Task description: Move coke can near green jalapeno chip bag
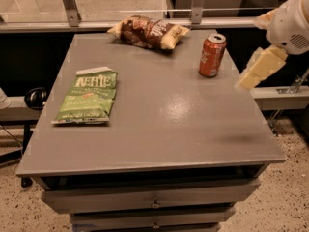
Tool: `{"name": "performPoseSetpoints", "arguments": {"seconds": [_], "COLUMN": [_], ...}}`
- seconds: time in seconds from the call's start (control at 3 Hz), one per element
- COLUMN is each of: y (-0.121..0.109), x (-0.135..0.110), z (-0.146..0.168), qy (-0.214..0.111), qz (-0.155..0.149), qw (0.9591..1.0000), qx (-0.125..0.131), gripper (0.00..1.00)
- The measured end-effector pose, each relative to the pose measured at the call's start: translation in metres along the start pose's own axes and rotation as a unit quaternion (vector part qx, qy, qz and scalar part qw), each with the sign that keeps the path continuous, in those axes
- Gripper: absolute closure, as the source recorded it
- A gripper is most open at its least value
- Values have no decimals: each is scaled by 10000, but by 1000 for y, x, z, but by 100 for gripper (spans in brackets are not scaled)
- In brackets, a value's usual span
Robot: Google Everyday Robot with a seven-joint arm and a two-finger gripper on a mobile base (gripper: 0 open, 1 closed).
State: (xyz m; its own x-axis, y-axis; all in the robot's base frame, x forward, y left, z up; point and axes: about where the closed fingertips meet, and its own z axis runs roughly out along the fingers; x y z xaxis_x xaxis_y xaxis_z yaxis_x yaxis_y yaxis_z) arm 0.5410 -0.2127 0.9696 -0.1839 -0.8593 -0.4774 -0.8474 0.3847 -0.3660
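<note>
You see the table (169,129) smooth, grey and semi-gloss, catching light. The coke can (212,55) is glossy metal, the green jalapeno chip bag (88,96) shiny film. At the frame's right edge, the gripper (247,80) looks matt cream plastic.
</note>
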Motion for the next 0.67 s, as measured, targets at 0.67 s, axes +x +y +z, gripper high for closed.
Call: {"name": "performPoseSetpoints", "arguments": {"seconds": [0.67], "y": [-50], "x": [-7], "z": [68], "qy": [-828], "qz": [368], "qw": [9959], "qx": [-61], "gripper": [0]}}
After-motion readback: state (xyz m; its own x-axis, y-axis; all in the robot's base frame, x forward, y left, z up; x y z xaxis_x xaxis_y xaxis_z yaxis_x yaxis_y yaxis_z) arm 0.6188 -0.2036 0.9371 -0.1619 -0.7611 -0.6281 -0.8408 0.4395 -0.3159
